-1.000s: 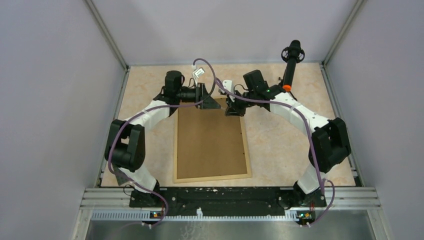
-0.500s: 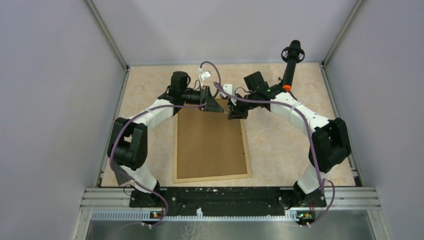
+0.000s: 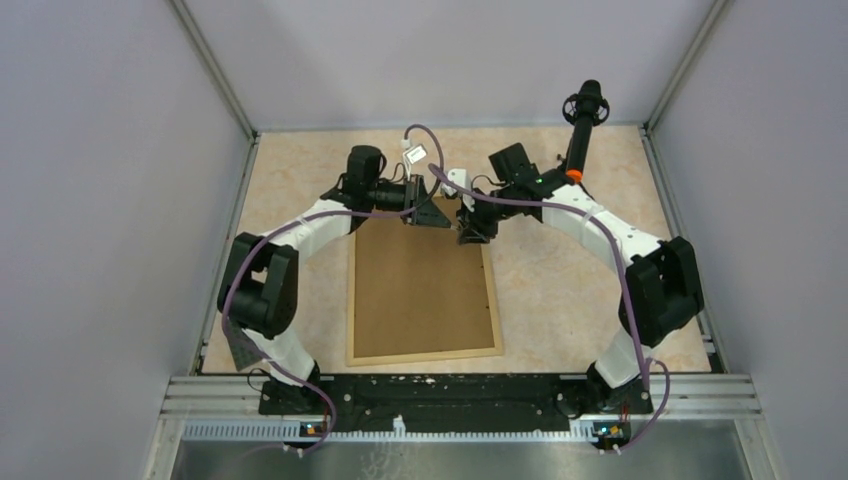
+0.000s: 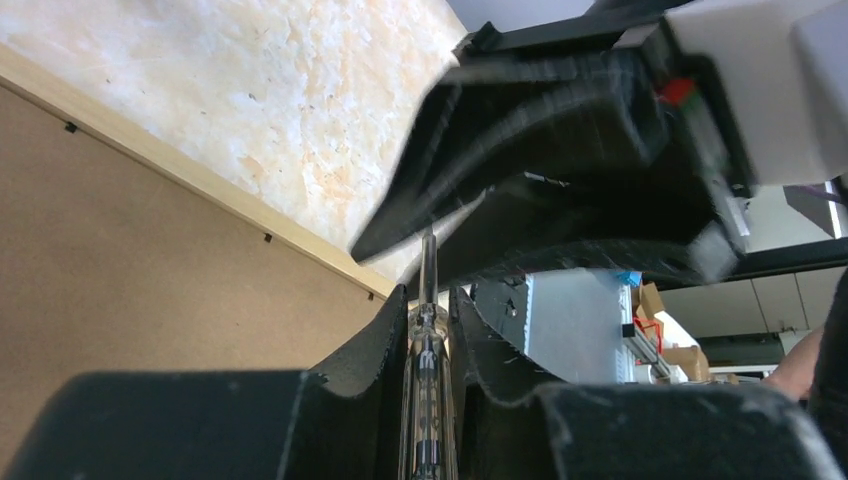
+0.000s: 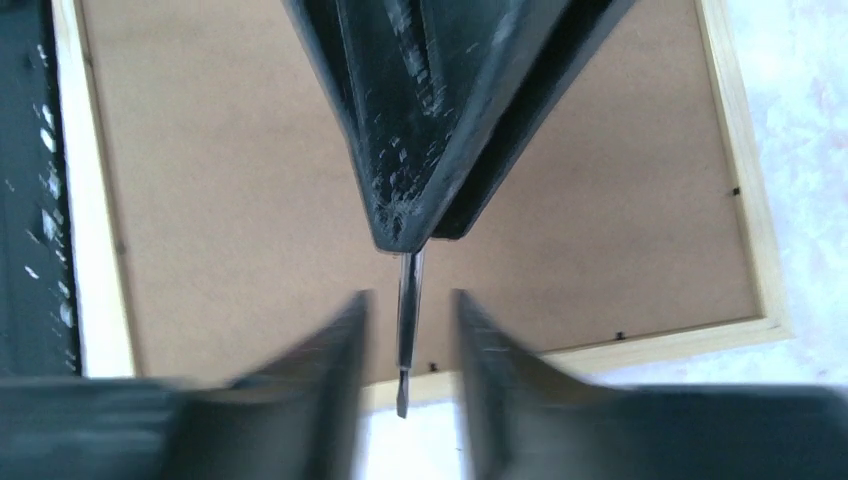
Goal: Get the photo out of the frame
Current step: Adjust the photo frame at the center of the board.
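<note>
From the 6 o'clock side, the first thing past the black base rail (image 3: pixel 430 385) is the near edge of the frame (image 3: pixel 425 355). It is a light-wood rectangle lying flat with its brown fibreboard back (image 3: pixel 420 285) turned up. The photo is hidden under that board, so none of it shows. Small black clips (image 5: pixel 735 192) sit along the inner edge of the wood.

The frame's near edge lies just beyond the rail. At 3 and 9 o'clock, wide strips of the marbled beige table (image 3: pixel 570 300) lie bare out to the enclosure's sides. A shorter bare strip runs at 12 o'clock between the frame and the back wall.

The two grippers meet over the frame's far end. The left gripper (image 4: pixel 428 300) comes in from 9 o'clock, its jaws clamped on the clear handle of a flat-blade screwdriver (image 5: pixel 404 330). The right gripper (image 5: pixel 408 297) faces it from 3 o'clock. Its fingers (image 5: pixel 335 360) stand narrowly apart on either side of the steel shaft, with a slim gap on each side. The blade tip shows over the line where the wood meets the table; I cannot tell whether it touches.

A white tag (image 3: pixel 417 153) hangs on the purple cable (image 3: pixel 425 135) by the left wrist, its print too small to read. At 1 o'clock a black stand (image 3: pixel 585 110) with an orange ring rises near the table's far right corner.
</note>
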Controlling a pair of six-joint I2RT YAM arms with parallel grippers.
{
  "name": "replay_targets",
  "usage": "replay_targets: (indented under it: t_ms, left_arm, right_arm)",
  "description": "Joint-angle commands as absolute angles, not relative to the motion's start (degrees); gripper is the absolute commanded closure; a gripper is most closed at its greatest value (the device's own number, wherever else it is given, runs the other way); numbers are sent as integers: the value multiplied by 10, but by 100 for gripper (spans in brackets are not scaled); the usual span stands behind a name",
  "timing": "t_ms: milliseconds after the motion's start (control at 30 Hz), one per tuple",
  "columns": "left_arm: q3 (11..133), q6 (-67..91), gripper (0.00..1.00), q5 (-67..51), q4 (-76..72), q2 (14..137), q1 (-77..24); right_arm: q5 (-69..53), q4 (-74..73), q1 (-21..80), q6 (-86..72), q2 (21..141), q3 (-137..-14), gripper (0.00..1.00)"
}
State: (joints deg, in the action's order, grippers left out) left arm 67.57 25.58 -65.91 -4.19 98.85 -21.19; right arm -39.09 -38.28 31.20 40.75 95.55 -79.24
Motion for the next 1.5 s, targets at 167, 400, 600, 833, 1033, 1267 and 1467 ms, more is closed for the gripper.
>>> replay_targets:
  t_ms: [167, 400, 600, 833, 1033, 1267, 1467]
  left_arm:
    - [602, 371, 100, -618, -177, 998, -159]
    - [598, 379, 100, -570, -224, 1047, -151]
    - [627, 385, 100, -551, -249, 1099, -151]
    - [652, 353, 100, -529, -244, 1136, -152]
    - [646, 341, 100, -529, -258, 1150, -152]
    - [635, 315, 100, -536, -257, 1139, -153]
    - [620, 275, 100, -553, -258, 1133, -154]
  right_arm:
    - [-415, -364, 220, 320, 925, -764, 29]
    - [-356, -368, 176, 353, 951, -656, 33]
    - [-354, -346, 176, 333, 1006, -640, 35]
    - [-390, -340, 183, 291, 1073, -657, 38]
    - [-404, -325, 230, 272, 1070, -641, 41]
    - [-428, -289, 259, 230, 1054, -620, 43]
    - [-434, -280, 255, 205, 1027, -617, 42]
